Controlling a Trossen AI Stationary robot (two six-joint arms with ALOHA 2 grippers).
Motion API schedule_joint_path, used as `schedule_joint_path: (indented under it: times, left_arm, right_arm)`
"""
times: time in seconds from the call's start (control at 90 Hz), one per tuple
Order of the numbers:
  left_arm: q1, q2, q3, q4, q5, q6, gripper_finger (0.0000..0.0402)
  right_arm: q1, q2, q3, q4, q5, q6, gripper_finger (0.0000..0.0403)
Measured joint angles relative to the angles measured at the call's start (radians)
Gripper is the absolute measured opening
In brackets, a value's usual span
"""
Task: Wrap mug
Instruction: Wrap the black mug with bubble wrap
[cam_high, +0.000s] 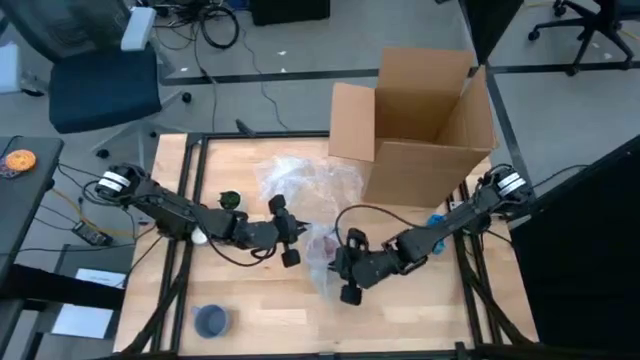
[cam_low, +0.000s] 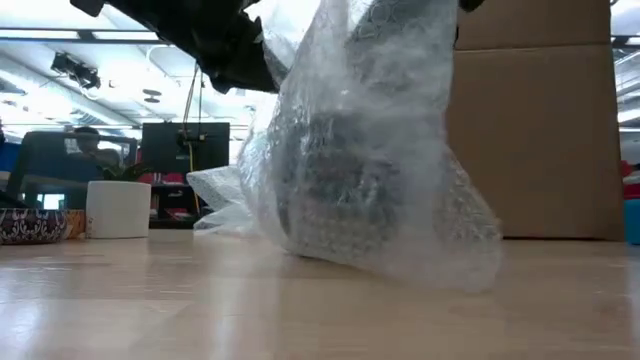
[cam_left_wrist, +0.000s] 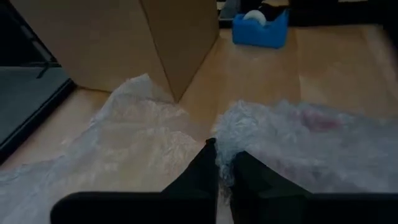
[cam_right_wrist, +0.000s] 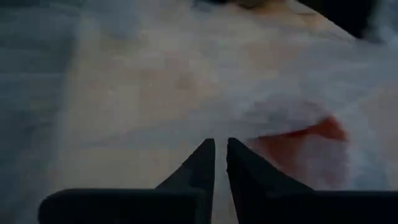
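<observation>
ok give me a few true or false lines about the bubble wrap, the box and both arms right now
1. The clear bubble wrap sheet lies on the wooden table between the two grippers. True.
2. The left gripper has its jaws closed on an edge of the bubble wrap. True.
3. The open brown cardboard box is lying flat on its side. False: it stands upright with its flaps open, at the far side of the table.
4. The right gripper waits off at the table's edge. False: it is at the middle, right at the bubble wrap.
5. The blue tape dispenser sits inside the box. False: it rests on the table beside the box.
</observation>
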Motion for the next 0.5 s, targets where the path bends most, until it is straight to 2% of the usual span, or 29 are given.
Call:
schedule_joint_path:
  times: [0.067,0.144,0.4,0.5]
  left_arm:
    - [0.000,0.000,0.000,0.001,0.000,-0.003,0.0000]
    - [0.000,0.000,0.000,0.004,-0.001,-0.003,0.0000]
    - [0.003,0.000,0.000,0.001,-0.074,-0.034,0.0000]
    - [0.010,0.000,0.000,-0.002,-0.109,-0.064,0.0000]
  right_arm:
    - [0.026,-0.039,0.001,-0.014,-0.031,0.010,0.0045]
    - [0.072,-0.081,0.001,-0.031,-0.013,0.019,0.0064]
    - [0.279,-0.127,0.001,0.104,0.216,-0.011,0.0107]
    - [0.318,-0.105,0.002,0.108,0.333,0.062,0.0118]
